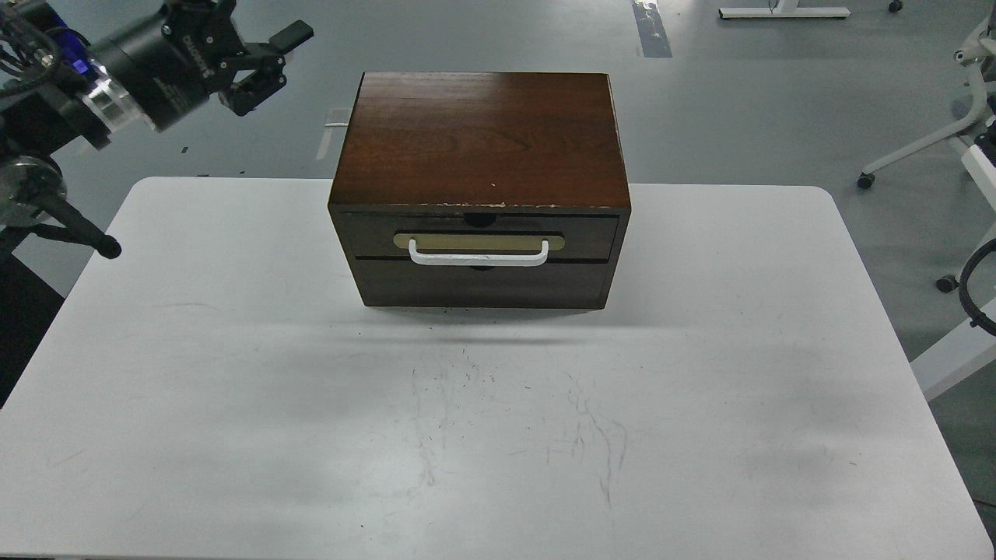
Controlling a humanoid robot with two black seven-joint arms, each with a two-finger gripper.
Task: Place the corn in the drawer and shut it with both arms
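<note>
The drawer (478,233), with its dark brown front, brass plate and white bar handle (478,257), sits shut in the brown wooden cabinet (482,132) at the back middle of the white table (233,389). The corn is not visible anywhere. My left gripper (271,65) is open and empty, raised high at the upper left, well away from the cabinet's left back corner. My right gripper is out of view; only a black cable (969,289) shows at the right edge.
The plain dark panel (482,284) lies under the drawer. Scratch marks (576,435) mark the table's front middle. White chair legs on castors (918,152) stand on the grey floor beyond the table's right side.
</note>
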